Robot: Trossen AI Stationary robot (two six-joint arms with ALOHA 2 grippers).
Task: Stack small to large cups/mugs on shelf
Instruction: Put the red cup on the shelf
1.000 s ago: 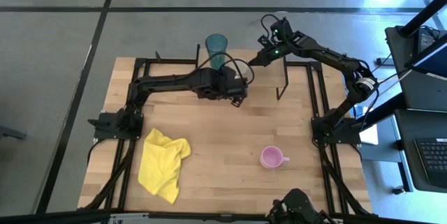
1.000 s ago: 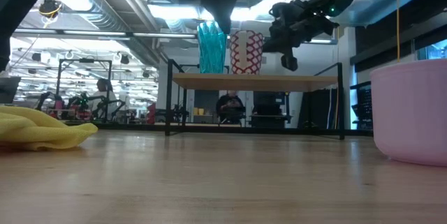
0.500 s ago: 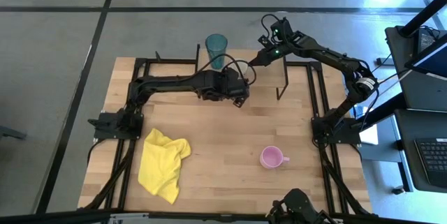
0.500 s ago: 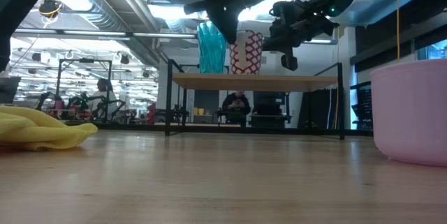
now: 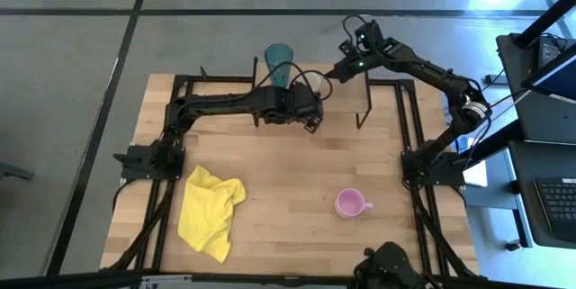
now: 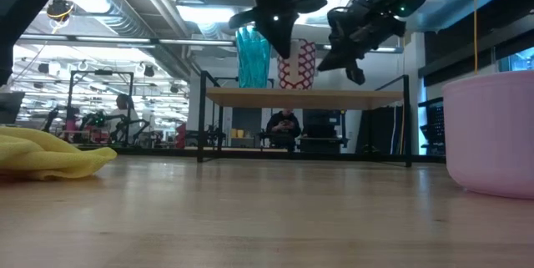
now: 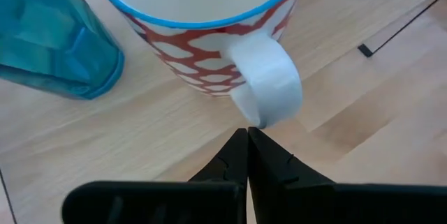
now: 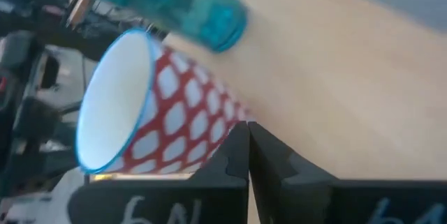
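Jaws of both arms stand pressed together, gripping nothing. Left gripper hangs just short of the handle of the red-patterned mug, having moved a little lower and toward the shelf during the last second. Right gripper hovers above the shelf's right part, at about the same height as a moment ago. Judgement: both arms are empty, though still close by, so that mug counts as placed.

Count, left to right:
- Yellow cloth: one, on the surface.
- Teal tumbler: one, upright on the shelf.
- Red-patterned mug: one, on the shelf just beside the tumbler.
- Pink mug: one, on the surface, well apart from the shelf; in my judgement, yet to be shelved.
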